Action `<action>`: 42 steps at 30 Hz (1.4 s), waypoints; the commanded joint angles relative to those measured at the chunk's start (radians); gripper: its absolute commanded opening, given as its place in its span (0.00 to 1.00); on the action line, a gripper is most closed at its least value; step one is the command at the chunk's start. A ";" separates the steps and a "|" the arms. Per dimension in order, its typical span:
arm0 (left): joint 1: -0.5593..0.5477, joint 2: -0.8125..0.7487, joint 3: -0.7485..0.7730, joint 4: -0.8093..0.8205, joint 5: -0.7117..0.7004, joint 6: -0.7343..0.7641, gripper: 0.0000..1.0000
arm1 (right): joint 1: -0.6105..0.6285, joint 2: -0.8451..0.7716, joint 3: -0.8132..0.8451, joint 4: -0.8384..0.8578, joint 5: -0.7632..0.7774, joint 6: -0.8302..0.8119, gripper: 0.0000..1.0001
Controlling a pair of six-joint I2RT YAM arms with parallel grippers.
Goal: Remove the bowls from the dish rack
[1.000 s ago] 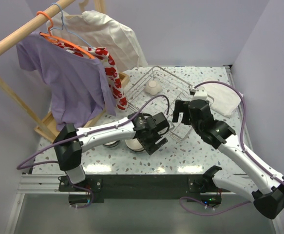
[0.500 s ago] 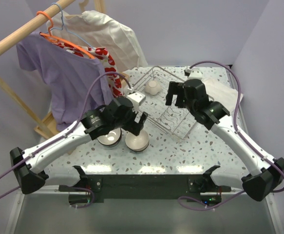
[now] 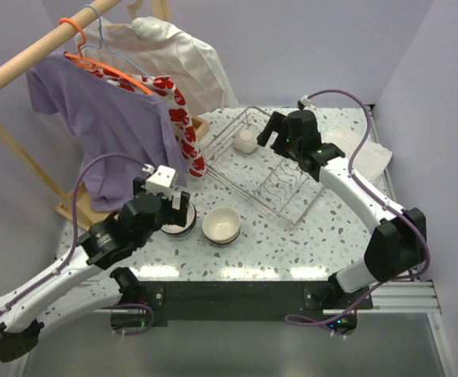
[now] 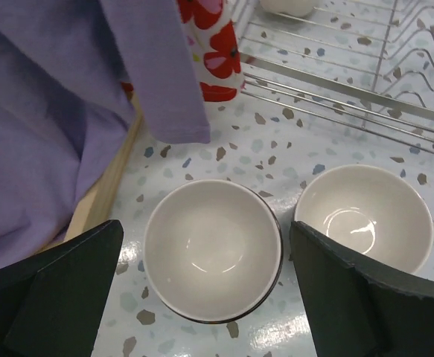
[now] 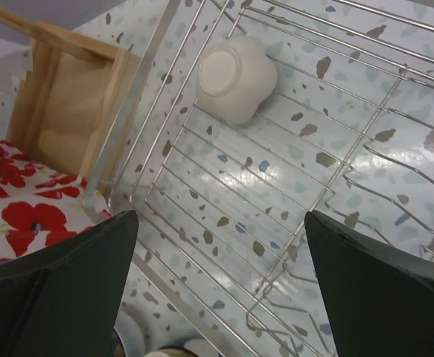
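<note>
left gripper has retreated near-left, jaws wide, above two unloaded pale ceramic bowls; right gripper, jaws also wide, now hovers over the silver wire dish rack and its last cream bowl.

Pale lilac walls at back and right. Glossy white tabletop with grey-brown terrazzo speckle, bright light streaks near the front edge. Wooden clothes rail at far left, its wooden base on the tabletop. Hanging from it: purple shirt, white cloth with red flowers, cream garment. White cloth lies at the far right corner.
</note>
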 commanded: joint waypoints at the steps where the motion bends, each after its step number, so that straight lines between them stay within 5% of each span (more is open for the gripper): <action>1: 0.005 -0.194 -0.112 0.129 -0.163 -0.019 1.00 | -0.021 0.089 0.025 0.160 -0.015 0.169 0.99; 11: 0.005 -0.469 -0.281 0.303 -0.219 0.040 1.00 | -0.022 0.293 0.073 0.272 0.041 0.382 0.95; 42: 0.108 -0.379 -0.275 0.337 -0.047 0.077 0.98 | -0.022 0.663 0.212 0.464 0.117 0.609 0.86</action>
